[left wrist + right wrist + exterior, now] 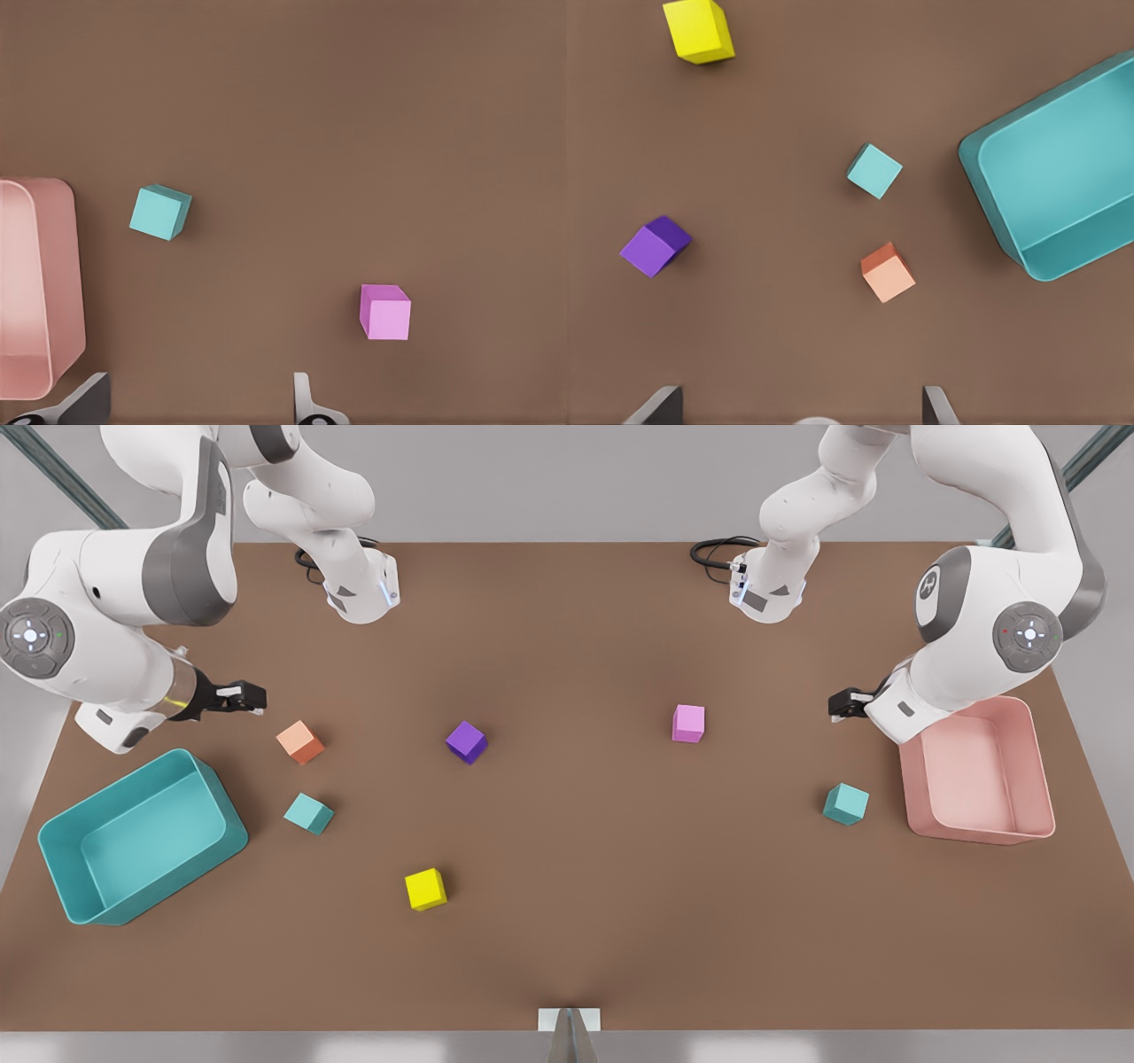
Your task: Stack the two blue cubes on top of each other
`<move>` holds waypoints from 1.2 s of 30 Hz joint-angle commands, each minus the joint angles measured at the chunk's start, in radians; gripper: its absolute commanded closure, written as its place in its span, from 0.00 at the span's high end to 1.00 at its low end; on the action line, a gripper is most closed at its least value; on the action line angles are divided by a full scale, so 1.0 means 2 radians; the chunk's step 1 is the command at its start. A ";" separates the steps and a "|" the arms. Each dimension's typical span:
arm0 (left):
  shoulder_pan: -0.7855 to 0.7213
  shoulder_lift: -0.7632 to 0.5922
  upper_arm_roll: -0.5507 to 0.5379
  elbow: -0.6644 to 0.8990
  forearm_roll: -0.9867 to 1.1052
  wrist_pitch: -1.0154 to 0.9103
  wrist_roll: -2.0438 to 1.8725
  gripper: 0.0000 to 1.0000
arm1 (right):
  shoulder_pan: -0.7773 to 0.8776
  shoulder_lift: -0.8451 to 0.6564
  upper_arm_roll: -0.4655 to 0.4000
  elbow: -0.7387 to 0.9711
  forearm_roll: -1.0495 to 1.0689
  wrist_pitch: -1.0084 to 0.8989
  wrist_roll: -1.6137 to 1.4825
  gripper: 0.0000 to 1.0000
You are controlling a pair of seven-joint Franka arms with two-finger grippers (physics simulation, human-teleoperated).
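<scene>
- Two blue cubes lie apart on the brown table [567, 957], unstacked, and the yellow cube [426, 888] is the nearest cube to the front edge and serves as landmark.
- One blue cube [309, 813] sits just beyond the yellow cube toward the front view's left, beside the teal bin [62, 850].
- Second blue cube [846, 803] lies well apart from the yellow cube toward the front view's right, near the pink bin [1032, 779].
- Farther back than the yellow cube stand an orange cube [300, 741], a purple cube [467, 741] and a pink cube [688, 723].
- Right gripper [251, 697] hangs above the table behind the orange cube; its fingers [660, 405] are spread wide with nothing between them.
- Left gripper [838, 706] hangs at the pink bin's far corner, fingers [306, 400] likewise spread wide and empty, with the second blue cube lying on the table below it.
</scene>
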 commanded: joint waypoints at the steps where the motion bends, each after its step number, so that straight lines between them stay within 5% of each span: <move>1: 0.000 0.000 -0.002 0.000 0.001 0.000 -0.004 1.00 | 0.000 0.001 0.000 0.000 0.000 -0.001 -0.009 1.00; 15: 0.004 0.006 -0.002 -0.001 0.001 -0.001 -0.003 1.00 | -0.008 0.137 0.000 -0.096 0.036 0.156 0.253 1.00; 23: 0.005 0.007 0.002 -0.001 0.001 -0.002 -0.003 1.00 | -0.022 0.128 -0.028 -0.219 0.071 0.438 0.255 1.00; 36: 0.008 0.007 0.002 -0.001 0.001 -0.009 -0.004 1.00 | -0.044 0.138 -0.026 -0.292 0.071 0.472 0.242 1.00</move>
